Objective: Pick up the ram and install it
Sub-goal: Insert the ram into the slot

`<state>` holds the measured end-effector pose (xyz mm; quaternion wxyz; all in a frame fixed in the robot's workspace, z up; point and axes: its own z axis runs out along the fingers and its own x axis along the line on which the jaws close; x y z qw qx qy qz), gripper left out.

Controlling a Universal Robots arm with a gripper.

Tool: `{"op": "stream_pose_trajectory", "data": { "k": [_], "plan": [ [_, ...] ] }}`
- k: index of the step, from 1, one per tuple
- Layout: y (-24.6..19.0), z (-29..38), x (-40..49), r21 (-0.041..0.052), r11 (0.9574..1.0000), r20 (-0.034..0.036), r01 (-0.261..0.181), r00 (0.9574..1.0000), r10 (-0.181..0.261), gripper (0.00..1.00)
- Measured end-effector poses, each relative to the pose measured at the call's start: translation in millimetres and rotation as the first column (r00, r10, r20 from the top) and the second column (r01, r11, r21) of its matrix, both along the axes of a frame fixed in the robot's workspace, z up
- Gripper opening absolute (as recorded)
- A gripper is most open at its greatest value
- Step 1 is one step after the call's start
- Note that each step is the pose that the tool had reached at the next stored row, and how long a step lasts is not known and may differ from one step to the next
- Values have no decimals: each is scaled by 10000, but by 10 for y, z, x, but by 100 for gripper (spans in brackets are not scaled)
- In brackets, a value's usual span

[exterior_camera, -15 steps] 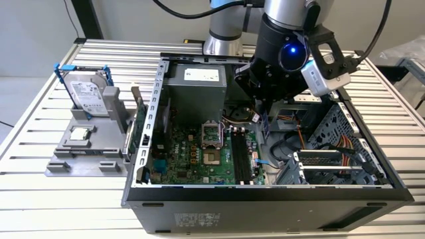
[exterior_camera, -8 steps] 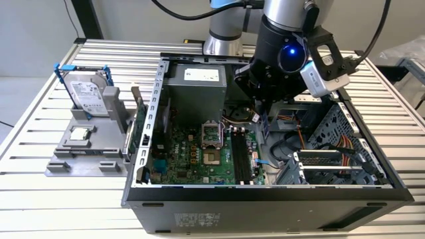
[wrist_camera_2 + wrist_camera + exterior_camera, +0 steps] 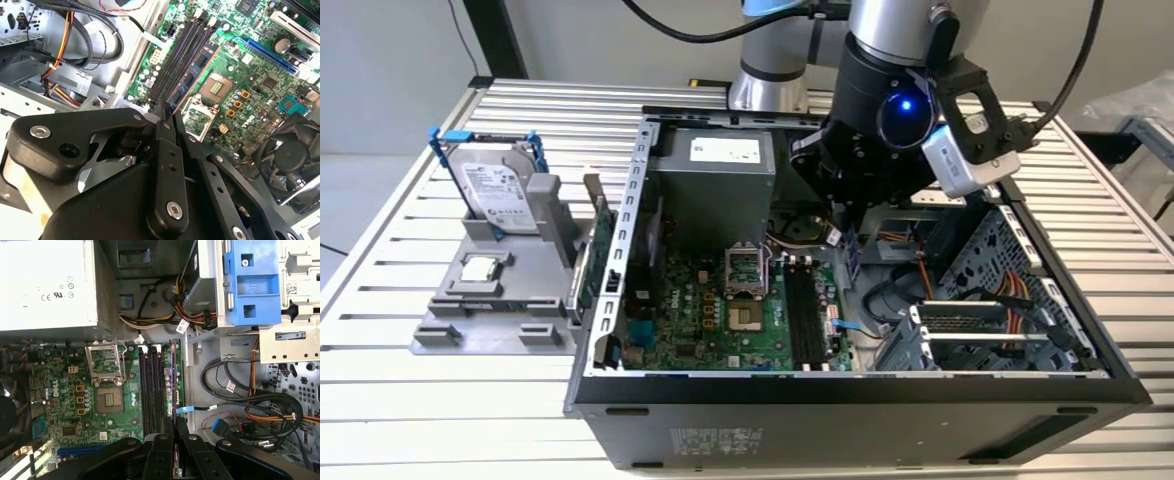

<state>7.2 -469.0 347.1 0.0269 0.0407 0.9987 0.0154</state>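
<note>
Hanging over the open computer case (image 3: 854, 400), the tool (image 3: 849, 215) has its fingers closed tight on the ram (image 3: 853, 258). The ram stands on edge below them, clear of the motherboard (image 3: 707, 320) and roughly parallel to the memory slots (image 3: 803, 315). The main risk looks like a missed slot. In the second wrist view the ram (image 3: 192, 77) appears on the processor socket (image 3: 215, 87) side of the slots. In the first wrist view the ram (image 3: 173, 382) appears on the side toward the loose cables (image 3: 235, 405). From these pictures I cannot tell which slot lies under it. If it comes down off line, its lower edge would probably land on a slot wall or on small parts of the board rather than in the groove. The narrow fingers seem to hold only a short stretch of a long, thin stick, so it could pivot in the grip. One end might then seat first and the ram jam at a slant. Whether the slot latches stand open, or the ram's notch faces the right way, is too small to read. Either fault would block it, and pushing harder could flex the board. The open socket close by could also be damaged by a sideways slip.
</note>
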Motion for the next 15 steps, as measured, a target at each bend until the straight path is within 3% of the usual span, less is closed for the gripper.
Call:
{"op": "stream_pose_trajectory", "data": {
  "k": [15],
  "plan": [
    [0, -57, 0, -16, 10000, 0, 0, 10000, 0, 0]
  ]
}}
